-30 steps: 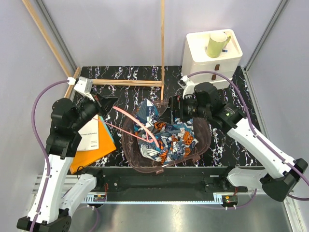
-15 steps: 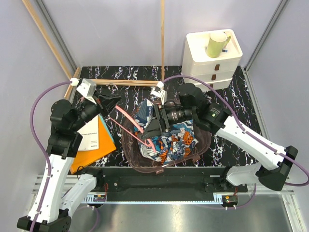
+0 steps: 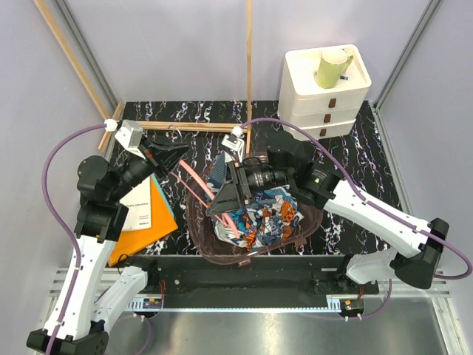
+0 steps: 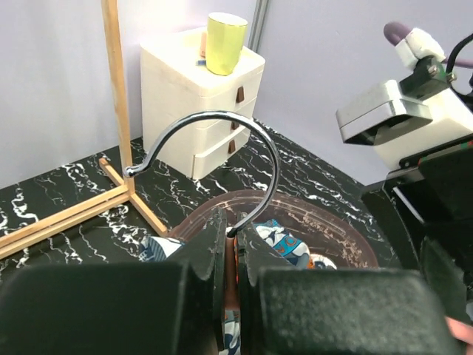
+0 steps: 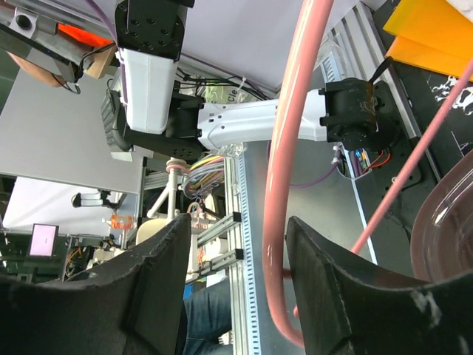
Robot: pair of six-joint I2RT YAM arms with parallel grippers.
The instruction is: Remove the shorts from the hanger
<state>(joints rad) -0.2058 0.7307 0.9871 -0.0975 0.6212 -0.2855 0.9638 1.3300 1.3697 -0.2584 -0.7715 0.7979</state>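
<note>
Shorts: crumpled in a heap inside bowl at table centre, mostly filling its 3-to-6 o'clock part. Hanger: tilted, upper end raised out past the bowl's 10 o'clock rim, lower end in plain view over the heap, not threaded through the fabric; merely lying on it or held just above it, cannot tell. Left gripper: at 10 o'clock of bowl, clamped tight on hanger at the foot of hook, hook standing up clear of the jaws. Right gripper: reaching in from 3 o'clock, fingers astride the pink bar in wrist view, gap showing on both sides, so apart and gripping nothing. Handling, judged: shorts soft, light, limp; likely to drape, stretch and drag rather than slip off cleanly; little risk of damage, some risk of snagging on the bar's ends. Hanger thin, stiff, smooth; probably slippery in a pinch and prone to swivel about the single hold at the hook. Best hold on shorts, judged: a thick bunched fold or waistband edge near 6 o'clock of the heap, well away from the bar, pinched deep enough to catch more than one layer; then a pull away from 10 o'clock with hanger kept steady by left gripper.
</note>
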